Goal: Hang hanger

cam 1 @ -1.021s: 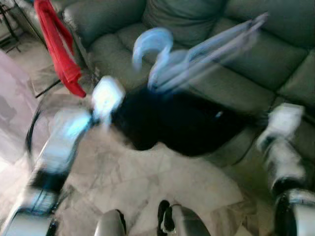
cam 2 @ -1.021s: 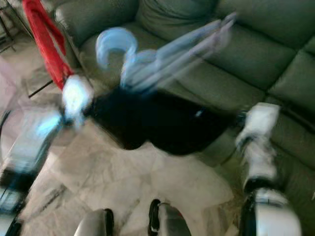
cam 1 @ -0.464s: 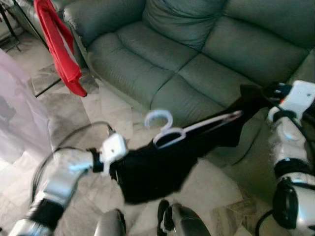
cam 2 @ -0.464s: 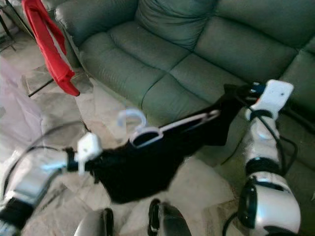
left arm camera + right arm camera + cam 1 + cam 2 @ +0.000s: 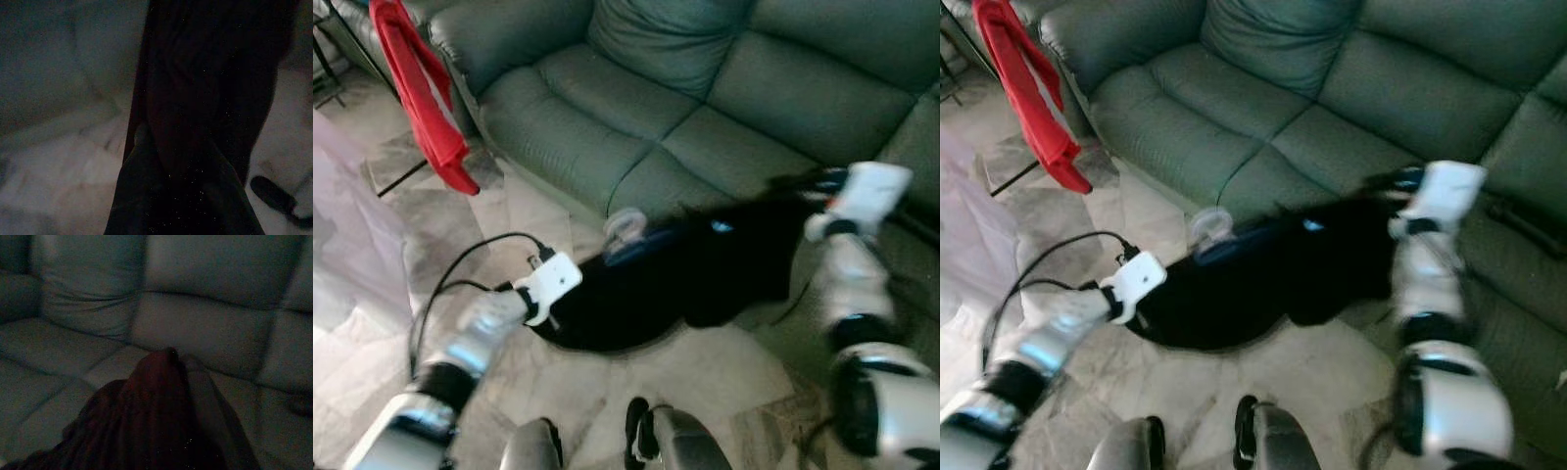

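A black garment [image 5: 675, 279] on a pale hanger [image 5: 625, 227] stretches between both arms, low over the tiled floor [image 5: 724, 362] before the green sofa [image 5: 705, 108]. The left pincer [image 5: 553, 304] and right pincer [image 5: 793, 184] meet its ends; their grip cannot be told. A red cloth [image 5: 421, 88] hangs beside the sofa arm.
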`<state>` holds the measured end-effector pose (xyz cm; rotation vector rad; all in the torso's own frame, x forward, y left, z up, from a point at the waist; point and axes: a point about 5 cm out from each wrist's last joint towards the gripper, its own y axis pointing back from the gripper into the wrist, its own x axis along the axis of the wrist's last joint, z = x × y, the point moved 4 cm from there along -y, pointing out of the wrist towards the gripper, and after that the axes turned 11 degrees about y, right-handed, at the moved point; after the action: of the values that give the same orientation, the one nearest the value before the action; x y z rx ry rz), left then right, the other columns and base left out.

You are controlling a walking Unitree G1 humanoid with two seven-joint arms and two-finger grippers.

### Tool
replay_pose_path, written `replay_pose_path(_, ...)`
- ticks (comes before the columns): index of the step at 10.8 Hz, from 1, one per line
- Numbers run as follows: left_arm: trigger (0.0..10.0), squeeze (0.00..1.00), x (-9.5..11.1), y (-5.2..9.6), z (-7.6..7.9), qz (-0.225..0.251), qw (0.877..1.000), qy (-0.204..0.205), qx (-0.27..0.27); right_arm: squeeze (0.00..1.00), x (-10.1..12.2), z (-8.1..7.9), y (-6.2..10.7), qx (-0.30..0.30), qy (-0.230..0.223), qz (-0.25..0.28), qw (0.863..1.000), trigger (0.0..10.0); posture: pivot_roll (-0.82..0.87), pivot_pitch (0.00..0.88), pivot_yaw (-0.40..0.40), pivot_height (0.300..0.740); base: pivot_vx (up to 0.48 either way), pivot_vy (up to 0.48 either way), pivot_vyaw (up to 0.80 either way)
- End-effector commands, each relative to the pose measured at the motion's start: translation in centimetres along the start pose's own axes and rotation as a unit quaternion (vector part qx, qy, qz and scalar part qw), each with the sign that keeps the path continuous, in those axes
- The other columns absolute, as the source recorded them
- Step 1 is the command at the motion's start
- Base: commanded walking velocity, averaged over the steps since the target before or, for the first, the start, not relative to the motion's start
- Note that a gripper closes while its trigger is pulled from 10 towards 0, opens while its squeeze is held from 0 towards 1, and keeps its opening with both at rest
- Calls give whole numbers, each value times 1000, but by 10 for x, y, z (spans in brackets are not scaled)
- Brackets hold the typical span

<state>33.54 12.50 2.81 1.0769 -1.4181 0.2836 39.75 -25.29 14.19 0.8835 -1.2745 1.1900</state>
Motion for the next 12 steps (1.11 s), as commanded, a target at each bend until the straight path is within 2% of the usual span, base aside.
replay_pose_path(1,0,0,-7,2,-11,-8,999,25,35,0,24,-9,-5,9,-6,52,999,0,-9,172,-64,740,0,0,0)
replay_pose_path(2,0,0,9,-8,-8,33,995,78,48,0,29,-32,-1,45,-28,74,996,0,-11,171,-60,740,0,0,0)
replay_pose_path(3,0,0,16,-13,-6,49,992,104,56,0,30,-41,2,60,-38,80,994,0,-13,171,-58,740,0,0,0)
replay_pose_path(4,0,0,21,-20,-2,59,986,136,72,0,32,-58,7,95,-65,88,989,0,-17,172,-57,740,0,0,0)
replay_pose_path(5,0,0,22,-23,-3,57,982,153,95,0,30,-87,17,169,-86,87,978,0,-17,170,-57,740,0,0,0)
replay_pose_path(6,0,0,23,-23,-17,61,973,179,133,0,23,-124,41,285,-85,81,951,0,-17,170,-57,740,0,0,0)
replay_pose_path(7,0,0,26,-19,-35,75,954,231,177,0,9,-156,77,425,-70,59,901,0,-16,163,-62,740,0,0,0)
replay_pose_path(8,0,0,28,-14,-49,90,938,254,218,0,-10,-167,103,502,-42,29,863,0,-17,157,-62,740,0,0,0)
replay_pose_path(9,0,0,29,-7,-63,103,919,280,257,0,-33,-171,128,563,-11,-15,826,0,-16,154,-65,740,0,0,0)
replay_pose_path(10,0,0,29,-2,-74,118,897,314,288,0,-47,-168,139,583,10,-37,811,0,-17,151,-69,740,0,0,0)
replay_pose_path(11,0,0,31,-2,-76,125,889,331,290,0,-56,-163,145,596,35,-55,800,0,-19,149,-71,740,0,0,0)
replay_pose_path(12,0,0,35,-3,-77,133,887,336,287,0,-72,-154,140,570,88,-80,813,3922,-18,147,-73,740,0,0,0)
